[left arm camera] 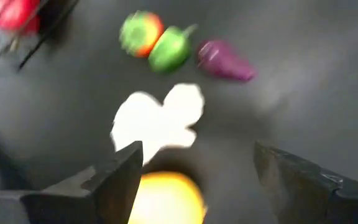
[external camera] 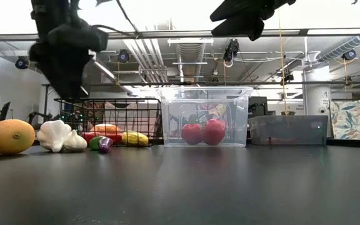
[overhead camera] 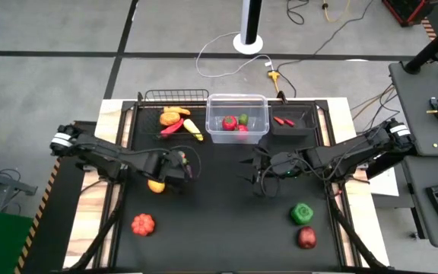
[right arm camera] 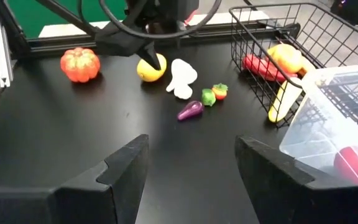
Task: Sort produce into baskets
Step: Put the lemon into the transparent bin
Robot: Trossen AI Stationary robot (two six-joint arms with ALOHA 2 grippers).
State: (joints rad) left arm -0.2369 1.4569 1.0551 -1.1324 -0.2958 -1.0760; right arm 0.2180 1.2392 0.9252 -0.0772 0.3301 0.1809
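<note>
A lab: exposed ceiling pipes (external camera: pixel 167 53), floor cables (overhead camera: pixel 226 42) (taped lines too).

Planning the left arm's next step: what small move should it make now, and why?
Probably lower the left gripper onto the white garlic: its fingers stand open just above it, with the yellow fruit right beside, so a straight descent seems safest.

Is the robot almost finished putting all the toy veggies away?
About halfway. Done: several pieces lie in the wire basket, tomatoes in the clear bin, chillies in the dark tray. In hand: nothing yet; the left gripper, jaws open, hovers over the garlic beside the yellow fruit. Left: those two, three tiny pieces beside them, the pumpkin, green pepper, red fruit. The right gripper waits, open.
</note>
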